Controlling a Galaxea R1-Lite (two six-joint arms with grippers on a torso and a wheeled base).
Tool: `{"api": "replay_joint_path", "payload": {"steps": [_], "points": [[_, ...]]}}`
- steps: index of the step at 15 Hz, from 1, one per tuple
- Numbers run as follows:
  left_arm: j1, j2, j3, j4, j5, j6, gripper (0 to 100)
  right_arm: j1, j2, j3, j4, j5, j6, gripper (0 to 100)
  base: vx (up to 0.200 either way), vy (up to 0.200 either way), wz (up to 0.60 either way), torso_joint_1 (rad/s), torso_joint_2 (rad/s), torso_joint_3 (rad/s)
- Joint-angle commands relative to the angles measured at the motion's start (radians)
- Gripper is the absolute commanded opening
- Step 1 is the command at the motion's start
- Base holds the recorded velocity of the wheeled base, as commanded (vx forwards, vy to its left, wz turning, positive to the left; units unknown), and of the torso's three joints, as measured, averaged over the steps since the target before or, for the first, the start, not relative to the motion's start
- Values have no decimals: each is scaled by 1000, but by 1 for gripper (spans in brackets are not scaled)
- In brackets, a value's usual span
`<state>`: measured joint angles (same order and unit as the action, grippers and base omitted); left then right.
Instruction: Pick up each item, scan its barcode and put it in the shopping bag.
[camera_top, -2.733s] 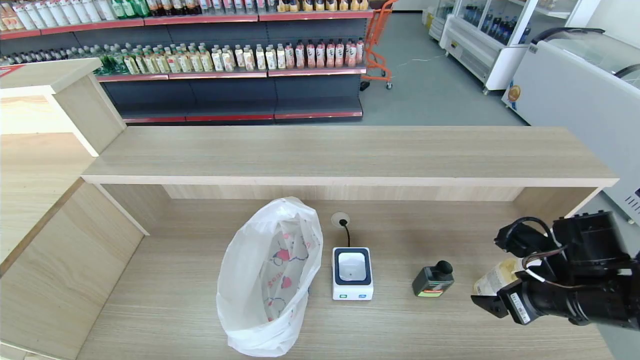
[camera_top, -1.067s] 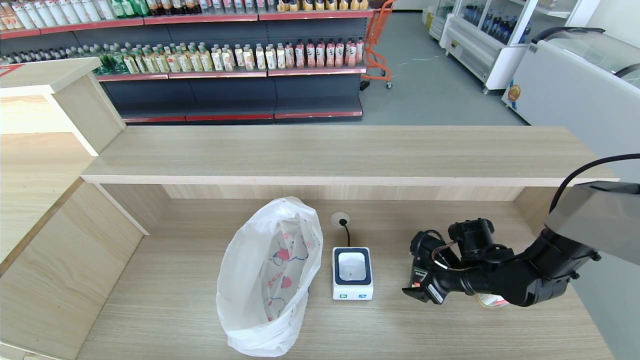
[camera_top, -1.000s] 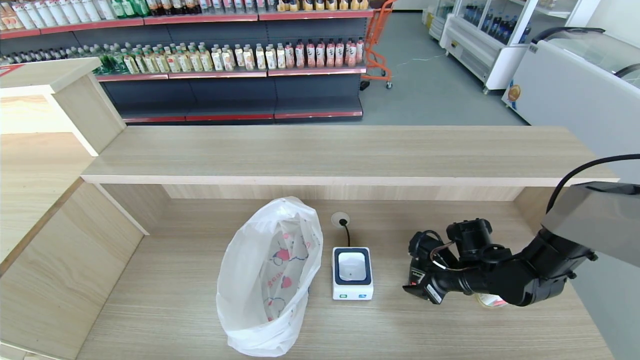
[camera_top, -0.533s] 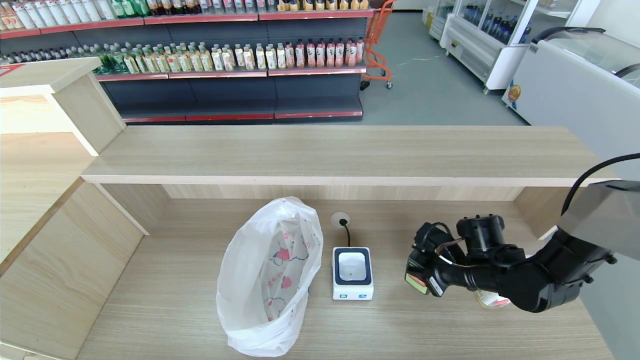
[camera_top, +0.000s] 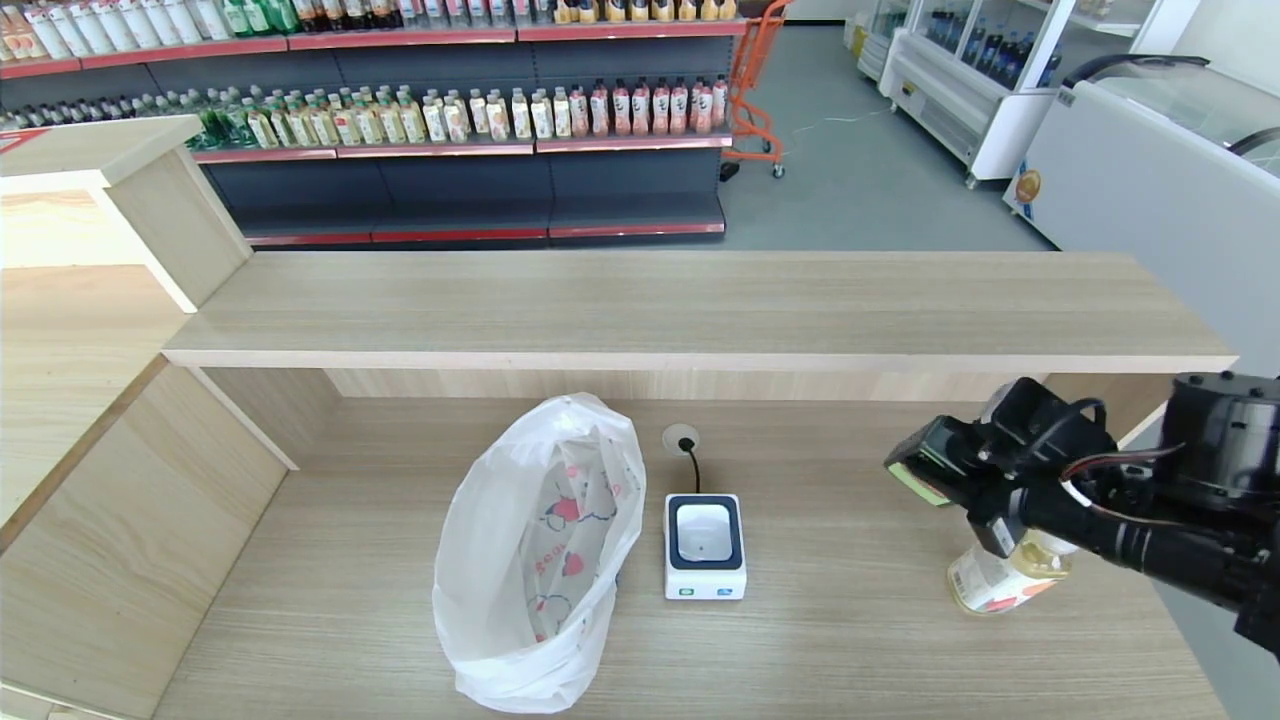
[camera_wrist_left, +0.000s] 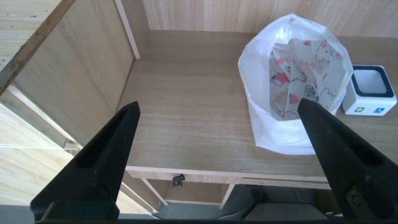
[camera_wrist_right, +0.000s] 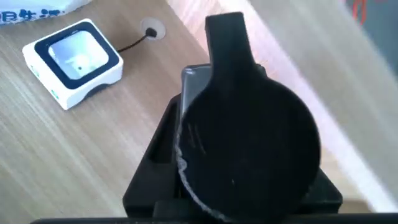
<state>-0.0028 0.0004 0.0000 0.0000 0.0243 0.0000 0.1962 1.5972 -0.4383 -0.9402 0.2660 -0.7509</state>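
Head view: R gripper (camera_top: 945, 455), right-centre of frame, fingers clamped on small dark bottle (camera_top: 915, 475), held above table (camera_top: 850, 640). Green end faces scanner (camera_top: 705, 545) at centre, prob. to show the barcode. Shopping bag (camera_top: 540, 550) centre-left, mouth open for drops. Yellow bottle (camera_top: 1005, 580) stands lower right, waiting.
L wrist view: L gripper (camera_wrist_left: 217, 109) fingers spread, empty, parked near bag (camera_wrist_left: 292, 93).
R wrist view: bottle's black cap (camera_wrist_right: 249, 149) close up, scanner (camera_wrist_right: 71, 59) beyond.
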Motion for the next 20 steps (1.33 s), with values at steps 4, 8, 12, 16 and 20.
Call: {"api": "replay_joint_path", "payload": {"steps": [4, 8, 12, 16, 20], "points": [[0, 0, 0, 0, 0, 0, 100, -86, -5, 12, 60, 716, -996, 0, 0, 0, 0, 0, 0, 0], [0, 0, 0, 0, 0, 0, 100, -75, 24, -20, 564, 842, -1730, 0, 0, 0, 0, 0, 0, 0], [0, 0, 0, 0, 0, 0, 100, -4, -16, -16, 690, 872, -1923, 0, 0, 0, 0, 0, 0, 0], [0, 0, 0, 0, 0, 0, 100, 193, 26, -17, 689, 874, -1967, 0, 0, 0, 0, 0, 0, 0], [0, 0, 0, 0, 0, 0, 100, 216, 29, -20, 698, 912, -2079, 0, 0, 0, 0, 0, 0, 0]]}}
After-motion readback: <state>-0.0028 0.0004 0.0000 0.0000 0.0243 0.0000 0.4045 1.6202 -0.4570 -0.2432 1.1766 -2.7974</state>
